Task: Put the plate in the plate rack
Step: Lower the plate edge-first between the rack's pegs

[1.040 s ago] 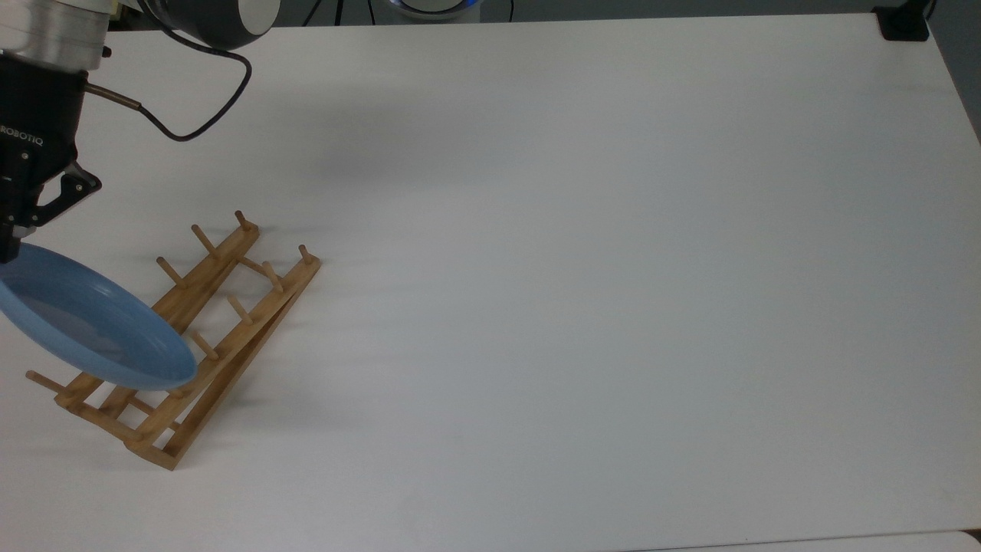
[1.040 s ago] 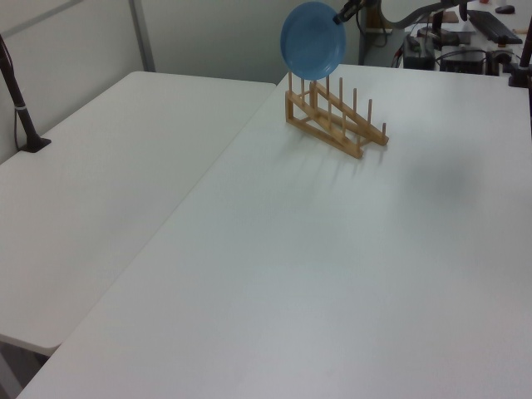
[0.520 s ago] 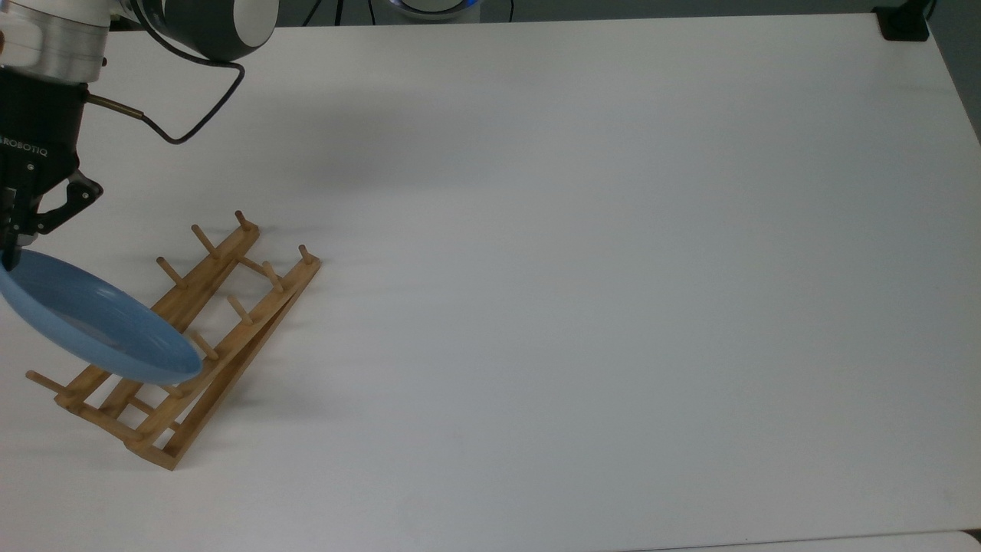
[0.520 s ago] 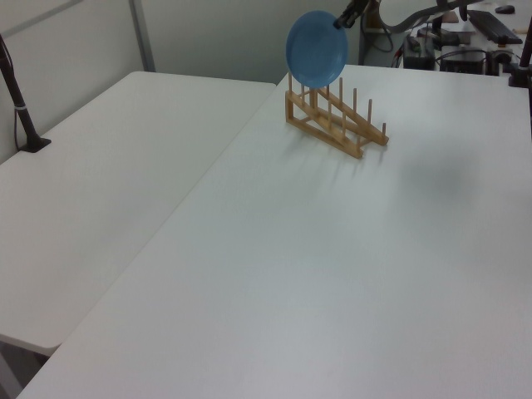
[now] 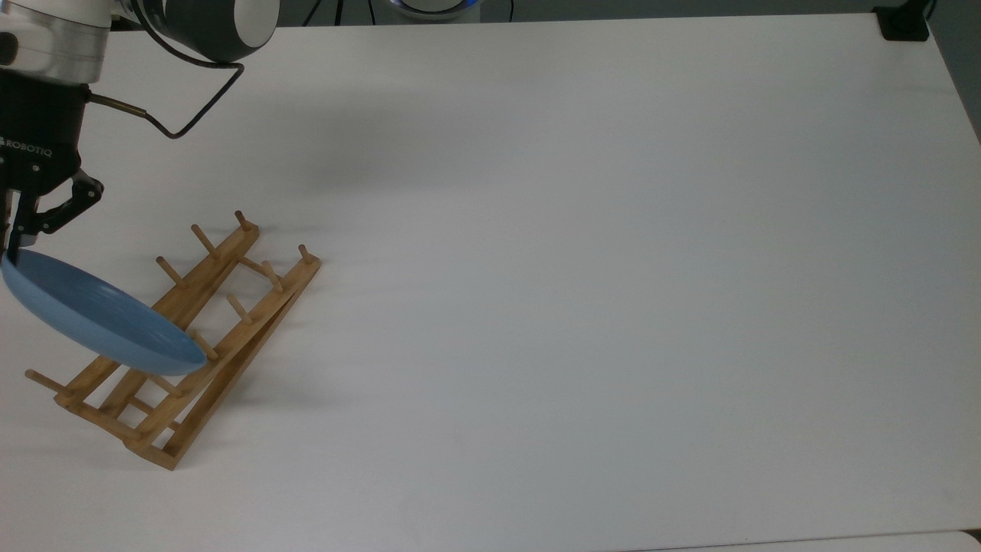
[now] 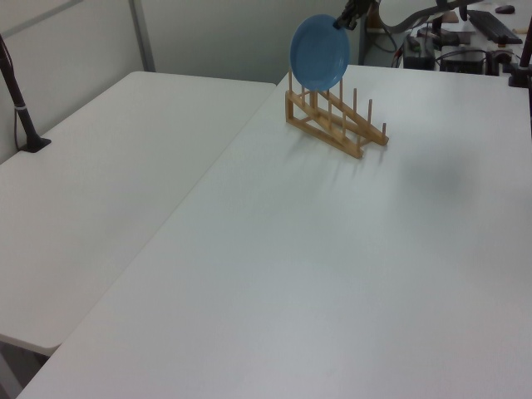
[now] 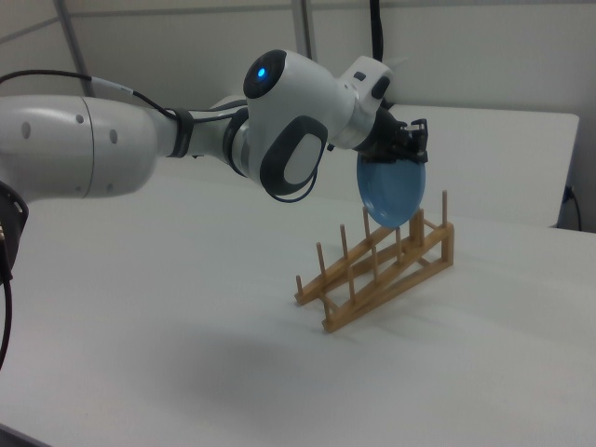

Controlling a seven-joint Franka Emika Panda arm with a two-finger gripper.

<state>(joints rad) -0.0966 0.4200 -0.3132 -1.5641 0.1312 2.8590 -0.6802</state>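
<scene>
The plate [image 5: 100, 322] hangs at the left edge of the top view, tilted on edge over the lower-left end of the plate rack [image 5: 203, 337], its lower rim among the pegs there. The gripper [image 5: 15, 245], in the upper left of the top view, has its jaws clamped on the plate's upper rim. In the left view the plate [image 6: 320, 51] stands nearly upright at the top centre, above the rack's [image 6: 334, 120] taller end. In the right view the gripper [image 7: 399, 154] grips the plate [image 7: 392, 193] from above, right of centre, with the rack [image 7: 382, 270] on the white surface [image 5: 613, 268] below.
</scene>
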